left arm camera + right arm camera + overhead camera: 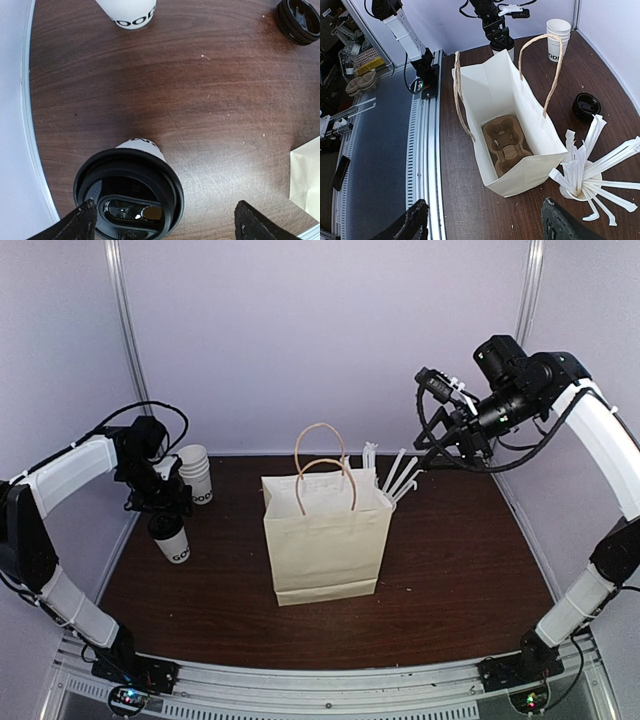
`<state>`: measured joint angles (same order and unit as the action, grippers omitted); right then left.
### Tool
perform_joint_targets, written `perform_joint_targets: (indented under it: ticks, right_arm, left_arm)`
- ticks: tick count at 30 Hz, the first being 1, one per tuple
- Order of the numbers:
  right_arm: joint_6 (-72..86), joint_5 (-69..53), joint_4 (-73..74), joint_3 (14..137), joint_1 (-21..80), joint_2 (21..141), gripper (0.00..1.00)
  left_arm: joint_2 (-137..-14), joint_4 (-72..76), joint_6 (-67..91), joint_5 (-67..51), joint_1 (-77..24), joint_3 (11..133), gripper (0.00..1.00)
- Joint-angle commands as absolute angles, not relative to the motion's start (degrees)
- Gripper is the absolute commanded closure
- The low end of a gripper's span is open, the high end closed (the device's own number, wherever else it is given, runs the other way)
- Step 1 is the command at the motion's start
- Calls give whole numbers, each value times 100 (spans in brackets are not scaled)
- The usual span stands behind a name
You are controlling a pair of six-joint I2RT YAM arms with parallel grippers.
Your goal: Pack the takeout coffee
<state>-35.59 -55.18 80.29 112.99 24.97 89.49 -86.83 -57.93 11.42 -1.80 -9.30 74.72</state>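
Your left pincer (pixel 164 212) stands wide, hanging directly over the small white paper cup with the black dome lid (pixel 129 192). One finger (pixel 75 225) shows at the lid's edge, the other (pixel 255 225) is well clear of it, and nothing is gripped. That cup stands upright on the dark wooden worktop (pixel 200 100), left of the cream paper bag with twine handles (pixel 325 535) and apart from it.

The bag stands open, and a brown moulded cardboard cup carrier (pixel 507 142) lies flat on its floor. Left of the bag and further back is a stack of lidless white paper cups (pixel 197 472). A loose black lid (pixel 586 105) lies behind the bag. A white cup filled with long wrapped white straws (pixel 590 175) sits near the bag's rear right corner. Your right pincer (pixel 485 220) hangs high, to the right of the bag and about level with it front to back, with its jaws spread wide and nothing between them.
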Motion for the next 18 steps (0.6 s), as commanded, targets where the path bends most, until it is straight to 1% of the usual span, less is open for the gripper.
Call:
perform_joint_targets:
  ticks: [1, 7, 9, 13, 18]
  right_arm:
    - [-3543, -5373, 7891, 11166, 2468, 8790, 23]
    - [-3545, -5348, 7841, 11082, 2464, 8794, 23]
    - [-3551, -5376, 7840, 11076, 2468, 8821, 23]
    - [-3551, -5388, 7821, 11030, 2468, 8811, 23]
    - [-3550, -5348, 7775, 10923, 2470, 8730, 22]
  left_arm:
    - [-8487, -5572, 1038, -230, -888, 7374, 4]
    - [-8608, -5673, 1096, -92, -879, 7445, 4]
    - [-8553, -5677, 1110, 202, -859, 7417, 3]
    - [-8371, -5535, 1109, 332, -706, 7275, 2]
    - [-8562, -5477, 1156, 39, -590, 7278, 2]
